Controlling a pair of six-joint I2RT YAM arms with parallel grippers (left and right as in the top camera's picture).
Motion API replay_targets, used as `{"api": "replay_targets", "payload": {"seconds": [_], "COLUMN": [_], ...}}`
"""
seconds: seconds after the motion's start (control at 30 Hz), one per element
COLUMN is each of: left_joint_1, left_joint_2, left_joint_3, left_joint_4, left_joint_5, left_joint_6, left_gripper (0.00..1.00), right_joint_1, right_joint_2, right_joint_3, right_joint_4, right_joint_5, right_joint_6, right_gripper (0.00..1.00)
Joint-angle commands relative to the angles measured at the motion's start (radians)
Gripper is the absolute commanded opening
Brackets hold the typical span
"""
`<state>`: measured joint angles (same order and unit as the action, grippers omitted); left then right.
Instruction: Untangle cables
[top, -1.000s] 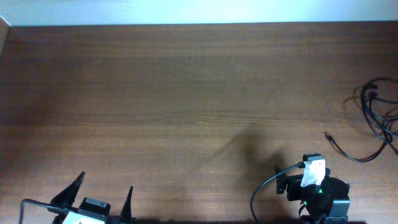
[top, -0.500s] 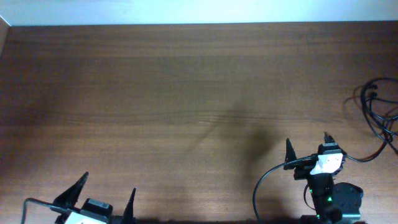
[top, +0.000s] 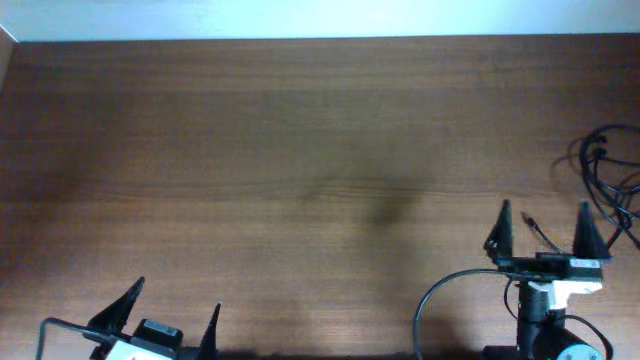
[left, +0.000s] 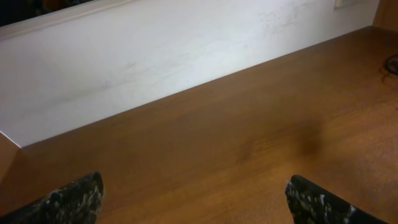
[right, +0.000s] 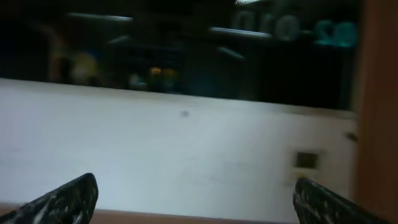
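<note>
Cables (top: 600, 195) seen bunched at 3 o'clock on surface (top: 300, 150). Right tool (top: 544, 212) spread wide beside them. Left tool (top: 174, 300) spread wide at 7 o'clock.

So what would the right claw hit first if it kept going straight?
Likely the white wall: the right gripper shows that ahead, with a dark window above it, in its wrist view. The cable end between its fingers from overhead probably lies below it.

Wooden table (top: 250, 150), black cables (top: 610, 180) at right
</note>
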<state>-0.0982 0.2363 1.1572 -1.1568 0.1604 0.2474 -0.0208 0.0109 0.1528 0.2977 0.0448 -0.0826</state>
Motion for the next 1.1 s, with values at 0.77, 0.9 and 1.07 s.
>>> {"api": "replay_targets", "payload": {"seconds": [0.77,0.9,1.07], "left_joint_1": [0.0,0.0,0.001], "left_joint_2": [-0.002,-0.002,-0.002], "left_joint_3": [-0.108,-0.424,-0.779], "left_joint_4": [0.095,0.448,0.806], "left_joint_5": [0.022,0.133,0.101], "left_joint_6": [0.013,-0.228,-0.539], "left_gripper": [0.99,0.99,0.93], "right_joint_1": [-0.005,-0.005,-0.005], "right_joint_2": [0.014,0.014,0.014], "right_joint_3": [-0.147,-0.147,-0.147], "right_joint_4": [-0.373,-0.373,-0.373], "right_joint_5": [0.031,0.031,0.031], "right_joint_6": [0.002,0.002,0.002], "right_gripper": [0.99,0.99,0.99]}}
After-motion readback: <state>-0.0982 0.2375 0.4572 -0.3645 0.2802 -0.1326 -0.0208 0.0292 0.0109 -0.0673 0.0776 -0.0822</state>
